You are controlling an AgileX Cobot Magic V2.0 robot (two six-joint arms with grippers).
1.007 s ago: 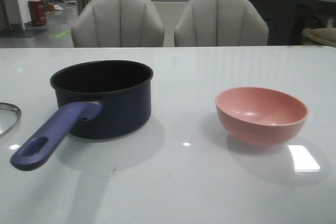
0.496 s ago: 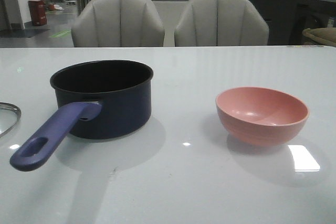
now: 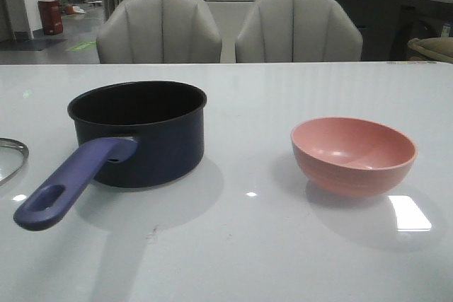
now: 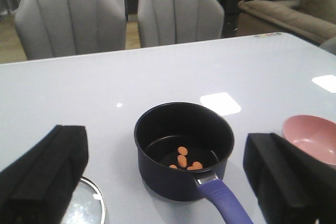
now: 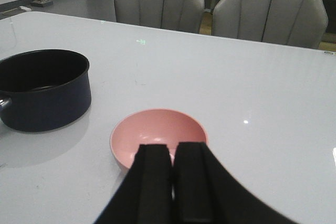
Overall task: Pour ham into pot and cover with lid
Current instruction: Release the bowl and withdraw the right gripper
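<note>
The dark navy pot point(image 3: 138, 136) stands left of centre, its blue-purple handle point(image 3: 71, 185) pointing toward the front. In the left wrist view, several orange-pink ham pieces point(image 4: 184, 160) lie on the pot's point(image 4: 157, 166) black bottom. The glass lid point(image 3: 10, 157) lies flat at the far left edge, and its rim also shows in the left wrist view point(image 4: 93, 203). My left gripper point(image 4: 167, 149) is wide open and empty, held above and in front of the pot. My right gripper point(image 5: 172, 153) is shut and empty, in front of the pink bowl point(image 5: 157, 129). Neither gripper shows in the front view.
The salmon-pink bowl point(image 3: 353, 155) stands empty on the right of the white table point(image 3: 248, 245). Two grey chairs point(image 3: 159, 30) stand behind the table's far edge.
The pink bowl has shifted very slightly to the right. The pot and the lid have not moved.
</note>
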